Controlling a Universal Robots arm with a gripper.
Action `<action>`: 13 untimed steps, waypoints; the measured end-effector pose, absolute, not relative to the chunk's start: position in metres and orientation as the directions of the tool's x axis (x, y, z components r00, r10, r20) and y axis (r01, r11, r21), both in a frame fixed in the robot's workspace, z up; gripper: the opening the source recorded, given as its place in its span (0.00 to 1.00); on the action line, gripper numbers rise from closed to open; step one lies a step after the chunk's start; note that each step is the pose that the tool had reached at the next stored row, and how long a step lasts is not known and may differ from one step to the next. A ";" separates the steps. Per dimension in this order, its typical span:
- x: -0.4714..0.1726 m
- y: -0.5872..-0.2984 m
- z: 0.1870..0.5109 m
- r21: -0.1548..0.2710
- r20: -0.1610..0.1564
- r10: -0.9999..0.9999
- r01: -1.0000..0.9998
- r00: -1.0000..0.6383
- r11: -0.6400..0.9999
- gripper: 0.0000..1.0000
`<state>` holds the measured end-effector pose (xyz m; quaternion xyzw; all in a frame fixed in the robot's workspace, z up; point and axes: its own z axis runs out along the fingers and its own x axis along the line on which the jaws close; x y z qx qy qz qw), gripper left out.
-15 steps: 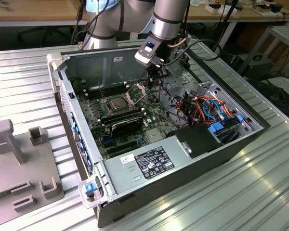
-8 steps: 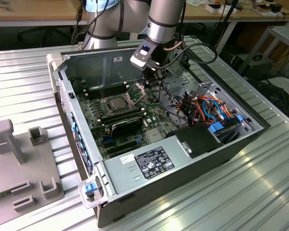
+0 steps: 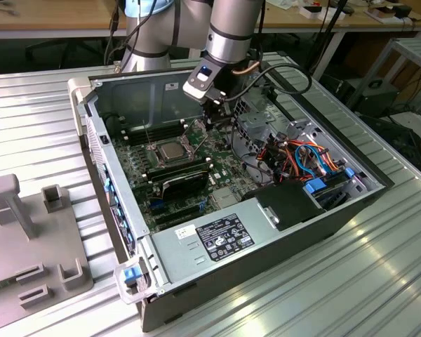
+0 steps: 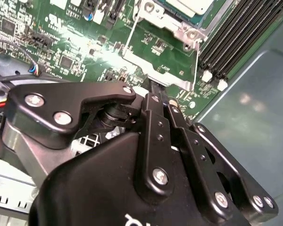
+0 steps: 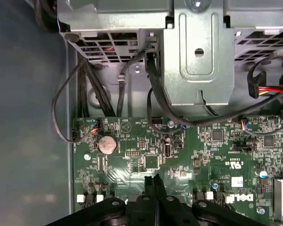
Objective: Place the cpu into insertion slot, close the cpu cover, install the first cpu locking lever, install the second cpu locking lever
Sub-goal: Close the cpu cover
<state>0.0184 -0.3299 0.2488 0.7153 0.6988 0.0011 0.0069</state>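
The cpu [image 3: 170,149] [image 4: 188,4] lies flat in the insertion slot [image 3: 156,155], its silvery top facing up. The cpu cover [image 4: 155,68] [image 3: 194,130] stands open, tilted up off the socket on the side toward my gripper. Two thin wire levers [image 4: 132,28] [image 4: 196,61] run along the cover's sides, and one lever [image 3: 149,133] sticks up beside the socket. My gripper [image 3: 209,121] [image 4: 152,86] [image 5: 153,179] is shut with nothing between its fingers. Its tips are at the cover's raised edge, touching it or nearly so.
Black memory slots [image 4: 231,42] run beside the socket. A grey drive cage [image 5: 198,56] with cables [image 3: 302,158] fills the case on the exterior view's right. The power supply [image 3: 224,235] sits at the front, and a grey fixture [image 3: 28,232] stands outside the case.
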 end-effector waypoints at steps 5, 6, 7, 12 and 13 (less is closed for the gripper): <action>0.012 -0.330 0.249 0.010 -0.008 1.000 1.000 0.023 -0.023 0.11; 0.011 -0.330 0.249 0.010 -0.008 1.000 1.000 0.023 -0.023 0.11; 0.010 -0.330 0.249 0.010 -0.008 1.000 1.000 0.023 -0.023 0.11; 0.006 -0.330 0.249 0.010 -0.008 1.000 1.000 0.022 -0.022 0.11; 0.006 -0.330 0.249 0.010 -0.008 1.000 1.000 0.022 -0.022 0.11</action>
